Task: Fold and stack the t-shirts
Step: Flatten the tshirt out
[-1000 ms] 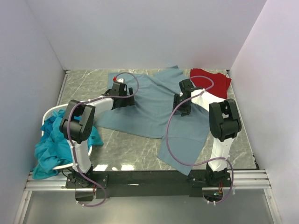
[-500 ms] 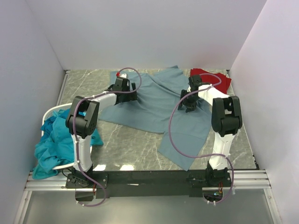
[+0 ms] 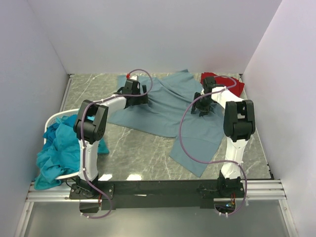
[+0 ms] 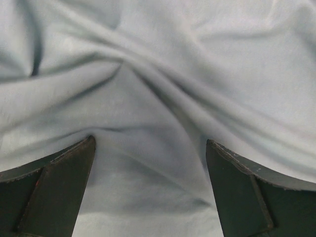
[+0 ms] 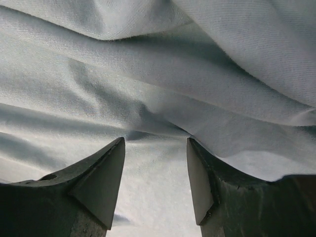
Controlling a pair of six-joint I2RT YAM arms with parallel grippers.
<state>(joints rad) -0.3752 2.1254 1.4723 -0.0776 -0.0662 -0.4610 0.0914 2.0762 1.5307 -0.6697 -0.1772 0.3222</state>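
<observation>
Both pairs of my jaws hang low over one large dusty slate-blue cloth t-shirt (image 3: 168, 111), which lies spread but rumpled on the grey marbled table (image 3: 138, 158).

My left jaws stand wide apart. A raised ridge of the blue cloth runs beneath the gap between them, and nothing is gripped. My right jaws are partly apart, with a soft fold of the same shirt lying just past their tips. They clamp nothing either.

I judge the task barely begun. The blue shirt is unfolded, its body lying crookedly across the table between both pairs of jaws, and no neat stack shows anywhere.

A bright red t-shirt (image 3: 232, 85) lies folded just beyond my right jaws, close against the blue one; I cannot tell whether they overlap. Well out to the side of my left jaws, back near my base, a heap of teal t-shirts (image 3: 61, 148) spills over a white basket (image 3: 54, 116).

Nothing hard blocks me. Only the wrinkles, and the red shirt crowding the blue one's far edge, are in the way.
</observation>
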